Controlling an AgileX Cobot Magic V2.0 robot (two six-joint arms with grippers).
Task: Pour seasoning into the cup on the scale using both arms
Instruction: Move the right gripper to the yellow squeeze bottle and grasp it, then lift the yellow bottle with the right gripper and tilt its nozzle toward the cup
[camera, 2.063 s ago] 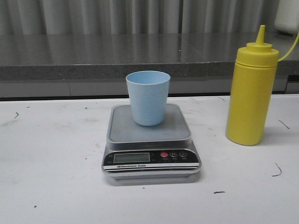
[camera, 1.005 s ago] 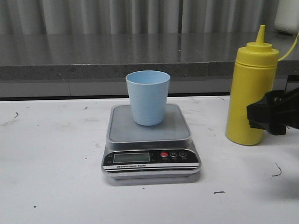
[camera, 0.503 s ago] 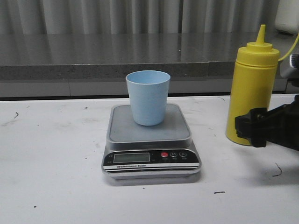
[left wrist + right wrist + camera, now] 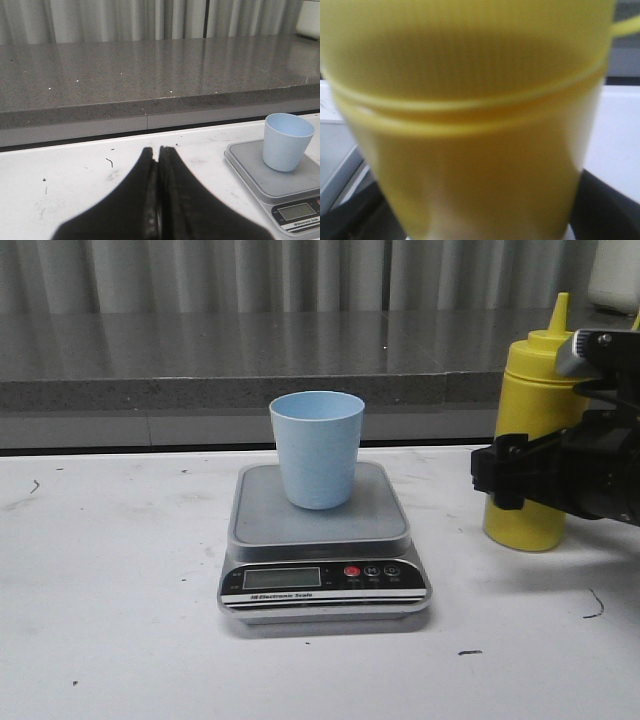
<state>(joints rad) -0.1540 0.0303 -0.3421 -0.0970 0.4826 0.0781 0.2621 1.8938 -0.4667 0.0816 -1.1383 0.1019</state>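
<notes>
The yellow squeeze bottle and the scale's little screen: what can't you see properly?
- Tall yellow plastic squeeze bottle: front view, the right hand covers its middle; whether it grips yet is unclear.
- Right wrist view: the bottle fills it, blurred.
- Flat silver-grey scale: front view, display digits too small to read.

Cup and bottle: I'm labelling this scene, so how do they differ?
The cup is pale blue, short and open-topped; the bottle is yellow, taller and capped with a nozzle. The cup stands on the scale; the bottle stands on the table. Both are upright.
</notes>
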